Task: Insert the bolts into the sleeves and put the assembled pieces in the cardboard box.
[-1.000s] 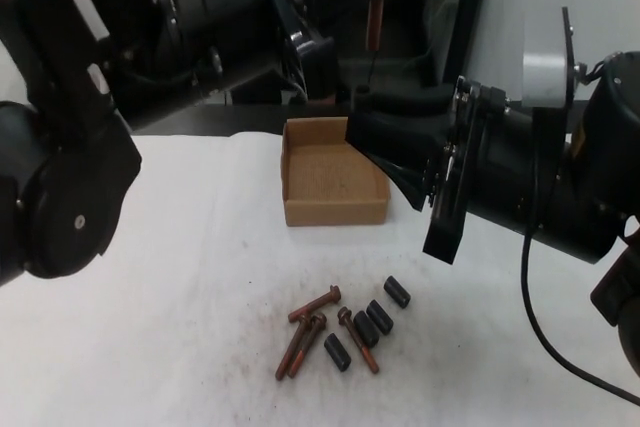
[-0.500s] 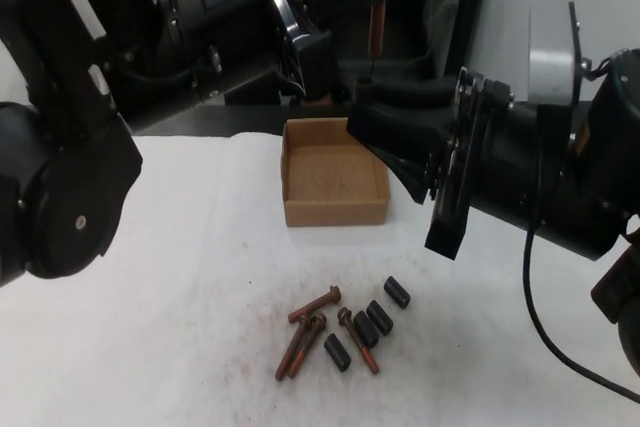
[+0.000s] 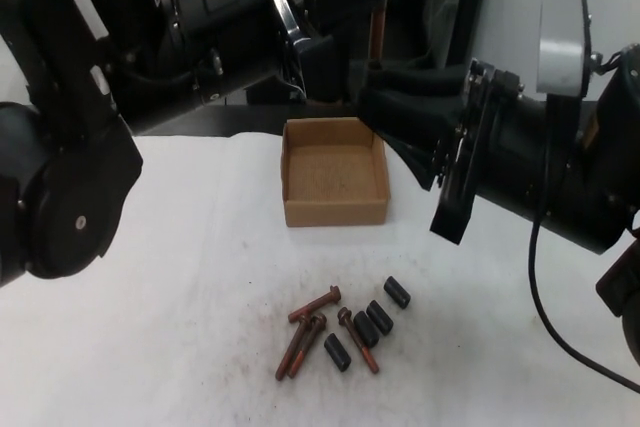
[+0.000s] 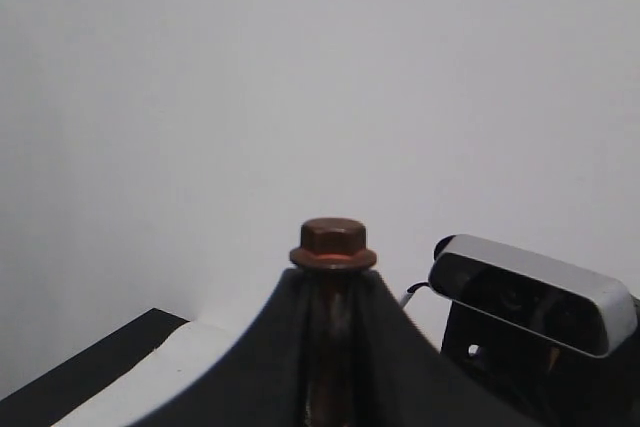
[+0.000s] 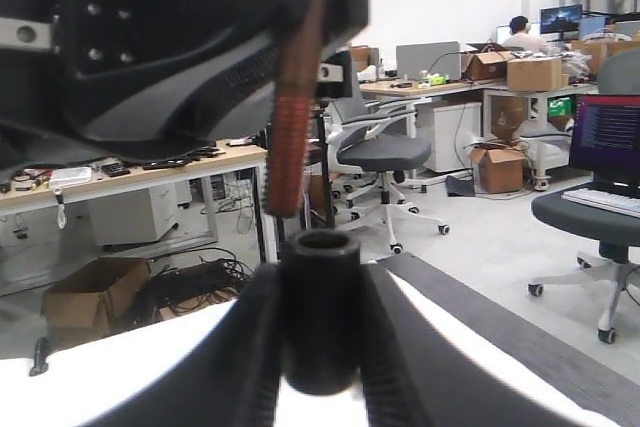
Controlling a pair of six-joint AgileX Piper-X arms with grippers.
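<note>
Sleeve (in right gripper) has shifted — now below bolt.

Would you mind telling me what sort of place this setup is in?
Probably an open-plan office or lab: desks with monitors, swivel chairs and cardboard boxes stand behind the white-covered bench.

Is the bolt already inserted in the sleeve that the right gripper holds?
No, the bolt ends just short of the open mouth of the sleeve in the right gripper, with its threaded tip outside.
</note>
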